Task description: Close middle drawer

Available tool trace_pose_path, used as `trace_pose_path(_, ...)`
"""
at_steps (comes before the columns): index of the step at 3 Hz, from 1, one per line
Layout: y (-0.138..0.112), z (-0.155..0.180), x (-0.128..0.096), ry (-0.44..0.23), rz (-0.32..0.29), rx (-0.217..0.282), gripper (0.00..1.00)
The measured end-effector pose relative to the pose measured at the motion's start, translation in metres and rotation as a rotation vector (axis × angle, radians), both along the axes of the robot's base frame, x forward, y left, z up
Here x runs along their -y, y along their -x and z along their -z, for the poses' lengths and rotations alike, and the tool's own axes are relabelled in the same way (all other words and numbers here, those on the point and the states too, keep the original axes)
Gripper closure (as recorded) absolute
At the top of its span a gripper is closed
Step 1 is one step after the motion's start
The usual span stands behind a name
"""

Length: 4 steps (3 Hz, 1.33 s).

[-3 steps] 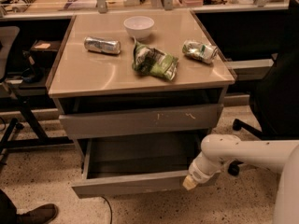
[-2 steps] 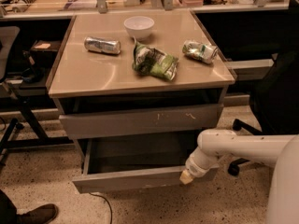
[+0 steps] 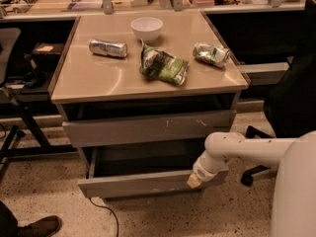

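The middle drawer (image 3: pixel 143 184) is pulled out from the cabinet, with a plain grey front and a bare grey tray inside (image 3: pixel 143 162). Above it is the taller drawer front with pale scratch marks (image 3: pixel 148 127). My gripper (image 3: pixel 193 180) is at the end of the white arm (image 3: pixel 247 149), which reaches in from the right. It rests against the right end of the middle drawer's front.
On the tan cabinet top (image 3: pixel 98 78) lie a white bowl (image 3: pixel 146 27), a silver can (image 3: pixel 107 48), a green chip bag (image 3: pixel 163 65) and a crushed can (image 3: pixel 211 54). A black chair (image 3: pixel 291 98) stands at the right, a desk frame (image 3: pixel 19 117) at the left, and a shoe (image 3: pixel 37 227) at the lower left.
My gripper has moved a little left and toward the cabinet along the drawer front. The middle drawer has slid in slightly.
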<state>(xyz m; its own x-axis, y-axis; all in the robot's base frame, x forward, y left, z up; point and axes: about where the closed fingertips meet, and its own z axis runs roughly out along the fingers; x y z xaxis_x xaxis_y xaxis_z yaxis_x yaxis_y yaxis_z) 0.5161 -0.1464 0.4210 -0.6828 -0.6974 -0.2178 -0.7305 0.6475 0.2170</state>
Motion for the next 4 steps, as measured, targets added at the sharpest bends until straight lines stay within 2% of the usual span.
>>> trace_pose_path(1,0.010,0.002,0.012,0.007,0.078,0.002,1.00)
trace_pose_path(2,0.006,0.001,0.019,0.002,0.161,0.032,1.00)
trace_pose_path(4,-0.008,0.016,0.026,0.012,0.253,0.061,1.00)
